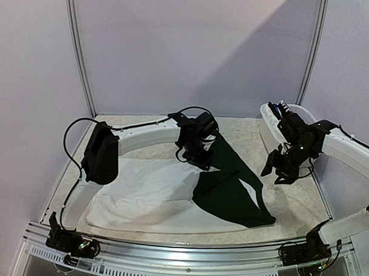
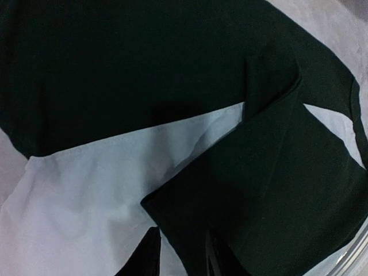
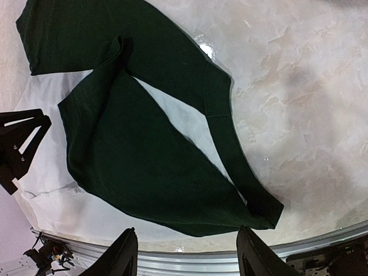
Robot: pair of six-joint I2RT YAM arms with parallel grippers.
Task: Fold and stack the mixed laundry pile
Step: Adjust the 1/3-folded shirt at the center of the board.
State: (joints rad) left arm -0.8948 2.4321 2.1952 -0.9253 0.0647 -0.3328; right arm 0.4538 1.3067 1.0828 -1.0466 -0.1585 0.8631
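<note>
left gripper point(image 2: 183, 256): narrow, tips in view, straddled green garment point(image 2: 276, 190) edge, grip unclear | right gripper point(image 3: 190, 256): wide, empty | white shirt point(image 1: 146, 194): partly covered | tub point(image 1: 264, 119): half hidden behind right arm point(image 1: 339, 143)

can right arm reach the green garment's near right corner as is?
Probably yes: the right claw hangs open over the table beside the green garment; its near corner lies uncovered, nothing between.

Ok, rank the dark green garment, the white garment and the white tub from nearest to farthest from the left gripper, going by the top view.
1 and 2. dark green garment and white garment, both right beneath the left gripper at mid-table: too close to call.
3. white tub, far right corner, well apart.
</note>
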